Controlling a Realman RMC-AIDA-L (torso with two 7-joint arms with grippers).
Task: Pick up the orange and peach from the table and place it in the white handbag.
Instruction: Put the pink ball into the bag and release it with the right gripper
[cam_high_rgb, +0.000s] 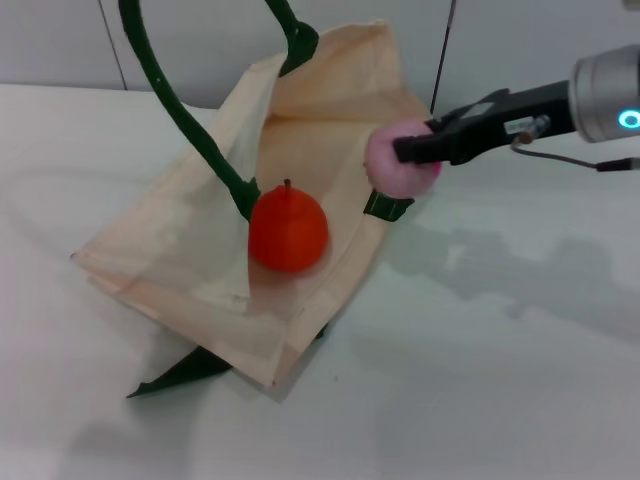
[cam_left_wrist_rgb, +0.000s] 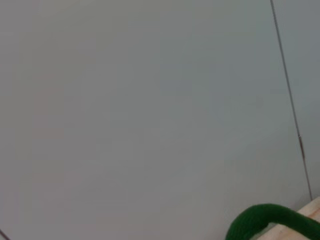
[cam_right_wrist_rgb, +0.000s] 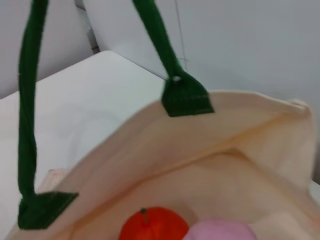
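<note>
The white handbag (cam_high_rgb: 170, 250) lies on the table with its mouth held open, its green handles (cam_high_rgb: 165, 100) rising out of the head view's top. Inside it rests the orange (cam_high_rgb: 288, 229), round and orange-red with a dark stem. My right gripper (cam_high_rgb: 407, 152) reaches in from the right, shut on the pink peach (cam_high_rgb: 388, 168), which hangs at the bag's right rim. In the right wrist view, the orange (cam_right_wrist_rgb: 152, 226) and peach (cam_right_wrist_rgb: 220, 232) show low inside the bag (cam_right_wrist_rgb: 200, 165). The left gripper is out of view; its wrist view shows only a green handle (cam_left_wrist_rgb: 262, 220).
The white table (cam_high_rgb: 500, 380) stretches around the bag. A grey wall (cam_high_rgb: 520, 40) stands behind it. One green handle loop (cam_high_rgb: 175, 372) lies flat on the table at the bag's near corner.
</note>
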